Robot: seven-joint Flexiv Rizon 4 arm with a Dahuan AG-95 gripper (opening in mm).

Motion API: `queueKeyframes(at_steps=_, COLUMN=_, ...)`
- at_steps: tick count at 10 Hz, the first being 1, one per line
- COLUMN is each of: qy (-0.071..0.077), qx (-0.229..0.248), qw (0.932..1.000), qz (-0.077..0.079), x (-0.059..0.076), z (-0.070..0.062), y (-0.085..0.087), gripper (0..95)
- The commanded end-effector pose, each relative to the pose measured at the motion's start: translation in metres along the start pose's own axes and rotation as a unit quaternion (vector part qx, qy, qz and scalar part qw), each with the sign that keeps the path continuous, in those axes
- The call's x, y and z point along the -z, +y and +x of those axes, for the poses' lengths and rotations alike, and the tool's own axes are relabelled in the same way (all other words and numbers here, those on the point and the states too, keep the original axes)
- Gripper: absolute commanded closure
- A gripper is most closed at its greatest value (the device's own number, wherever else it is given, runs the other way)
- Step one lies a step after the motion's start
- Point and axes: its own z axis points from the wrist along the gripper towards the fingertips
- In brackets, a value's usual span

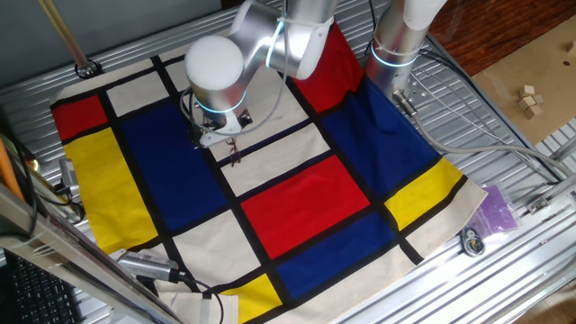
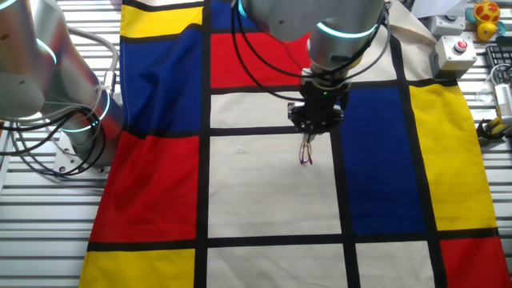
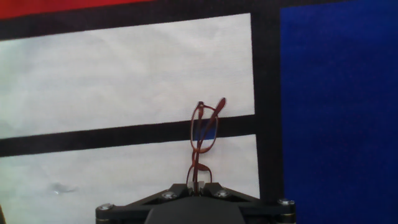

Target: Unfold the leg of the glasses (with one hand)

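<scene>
One gripper is pinching the glasses by their near end and holding them above the white cloth square (the leg is poking out at the far end), so it is probably needing a slow, steady swing.

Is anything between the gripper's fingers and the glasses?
No gap: in the hand view the gripper is shut on the glasses, which stick out from its fingertips over the cloth.

Colour-block cloth on slatted table, purple bag + red-button box nr edges.
</scene>
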Motion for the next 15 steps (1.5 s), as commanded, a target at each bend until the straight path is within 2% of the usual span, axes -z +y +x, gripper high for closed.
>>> queueKeyframes(at_steps=1, qy=0.0, qx=0.0, qw=1.0, qz=-0.001, x=0.0035, z=0.0, y=0.0002, gripper=95.0)
queueKeyframes(at_steps=8, qy=-0.005, qx=-0.038, qw=0.9993, qz=-0.001, x=0.0098, z=-0.008, y=0.0014, gripper=95.0)
queueKeyframes(at_steps=9, qy=-0.003, qx=-0.039, qw=0.9992, qz=-0.002, x=0.0098, z=-0.0083, y=0.0014, gripper=95.0)
queueKeyframes(at_steps=11, qy=0.013, qx=-0.036, qw=0.9992, qz=-0.015, x=0.01, z=-0.0087, y=0.0011, gripper=95.0)
queueKeyframes(at_steps=15, qy=0.018, qx=-0.034, qw=0.9991, qz=-0.02, x=0.011, z=-0.0088, y=0.0012, gripper=95.0)
